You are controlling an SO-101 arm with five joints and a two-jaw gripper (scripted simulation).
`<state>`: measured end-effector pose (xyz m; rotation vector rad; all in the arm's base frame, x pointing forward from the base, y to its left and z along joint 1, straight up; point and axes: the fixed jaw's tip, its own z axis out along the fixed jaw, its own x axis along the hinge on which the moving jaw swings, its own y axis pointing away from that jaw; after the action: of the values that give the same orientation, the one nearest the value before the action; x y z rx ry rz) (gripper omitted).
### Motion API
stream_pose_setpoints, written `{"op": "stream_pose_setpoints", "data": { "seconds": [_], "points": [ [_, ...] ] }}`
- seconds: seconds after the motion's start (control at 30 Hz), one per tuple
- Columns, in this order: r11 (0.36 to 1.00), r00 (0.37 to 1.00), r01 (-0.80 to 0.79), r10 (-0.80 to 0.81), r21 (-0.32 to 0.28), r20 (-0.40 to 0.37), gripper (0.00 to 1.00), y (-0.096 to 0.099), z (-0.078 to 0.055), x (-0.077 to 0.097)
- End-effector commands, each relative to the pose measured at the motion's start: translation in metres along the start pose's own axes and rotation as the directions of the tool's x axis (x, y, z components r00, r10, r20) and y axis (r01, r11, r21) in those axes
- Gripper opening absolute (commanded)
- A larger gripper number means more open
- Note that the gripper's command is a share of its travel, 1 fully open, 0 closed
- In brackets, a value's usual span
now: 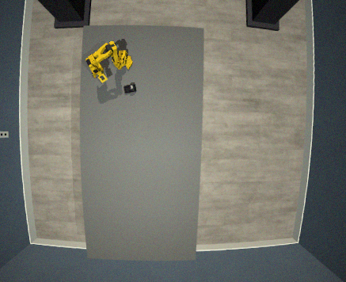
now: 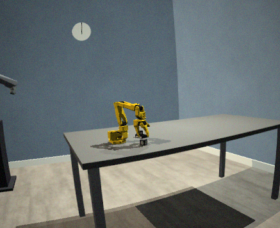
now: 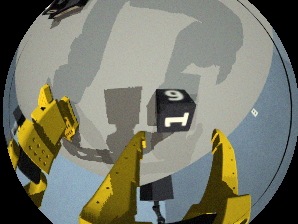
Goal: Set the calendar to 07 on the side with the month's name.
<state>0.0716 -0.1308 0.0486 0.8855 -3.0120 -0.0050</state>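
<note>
In the wrist view a black cube [image 3: 174, 110] stands on the table, with a white 1 on its top face and a 9 on a side face. My gripper [image 3: 176, 137] is open and empty. It hangs above the cube, one yellow finger on each side, and touches nothing. From above I see the yellow arm [image 1: 108, 59] and one dark object [image 1: 130, 88], which seems to be the tray. It also shows in the side view [image 2: 143, 141], below the gripper [image 2: 141, 131].
The arm's base [image 2: 117, 136] stands near the table's short end, close to two edges. The grey table [image 1: 141, 158] stretches far away from the arm. Two dark stands are on the floor beyond the table's end.
</note>
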Motion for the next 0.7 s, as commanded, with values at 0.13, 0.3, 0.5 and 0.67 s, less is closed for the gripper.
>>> {"op": "stream_pose_setpoints", "data": {
  "seconds": [0.13, 0.3, 0.5, 0.67],
  "points": [
    [1.0, 1.0, 0.002, -0.002, 0.022, 0.0, 0.35, -0.004, 0.009, 0.001],
    [1.0, 1.0, 0.002, -0.002, 0.022, 0.0, 0.35, -0.003, 0.017, 0.001],
    [1.0, 1.0, 0.002, -0.002, 0.022, 0.0, 0.35, -0.003, 0.023, 0.001],
    [1.0, 1.0, 0.002, -0.002, 0.022, 0.0, 0.35, -0.003, 0.027, 0.001]
  ]
}}
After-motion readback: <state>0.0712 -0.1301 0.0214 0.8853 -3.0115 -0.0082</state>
